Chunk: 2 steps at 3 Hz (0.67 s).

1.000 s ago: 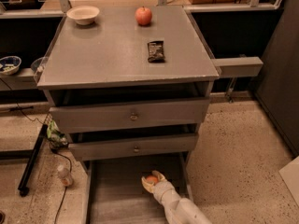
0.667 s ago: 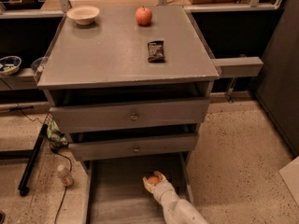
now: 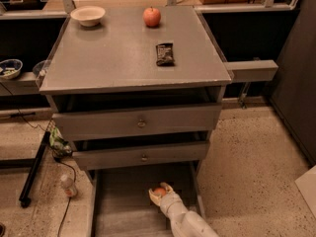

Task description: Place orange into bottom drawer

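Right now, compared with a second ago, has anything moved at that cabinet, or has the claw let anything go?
Nothing visibly changed. The claw sits low in the open bottom drawer, closed on the orange, just where it was a second ago. The apple, bowl and snack bar on top have not moved.
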### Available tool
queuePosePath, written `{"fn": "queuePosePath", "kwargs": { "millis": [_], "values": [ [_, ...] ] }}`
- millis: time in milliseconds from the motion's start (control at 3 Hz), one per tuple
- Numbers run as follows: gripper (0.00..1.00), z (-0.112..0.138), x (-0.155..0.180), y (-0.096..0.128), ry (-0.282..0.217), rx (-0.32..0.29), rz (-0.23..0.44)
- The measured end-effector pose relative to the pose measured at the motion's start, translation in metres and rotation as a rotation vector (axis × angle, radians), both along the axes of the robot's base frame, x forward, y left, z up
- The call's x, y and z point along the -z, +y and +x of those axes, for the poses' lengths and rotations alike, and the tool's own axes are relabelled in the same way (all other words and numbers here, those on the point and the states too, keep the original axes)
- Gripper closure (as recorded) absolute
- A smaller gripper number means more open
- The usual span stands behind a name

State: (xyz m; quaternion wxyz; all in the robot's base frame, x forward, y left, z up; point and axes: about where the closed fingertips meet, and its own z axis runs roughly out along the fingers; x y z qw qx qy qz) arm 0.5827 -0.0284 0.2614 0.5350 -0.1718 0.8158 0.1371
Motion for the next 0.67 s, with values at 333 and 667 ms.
{"fn": "queuePosePath", "kwargs": {
  "millis": [333,667],
  "values": [
    [1.0,-0.0036,0.0022,0.0136,0.008,-0.069,-0.001],
    [1.0,-0.0036,0.0022,0.0137,0.008,-0.069,0.0]
  ]
}}
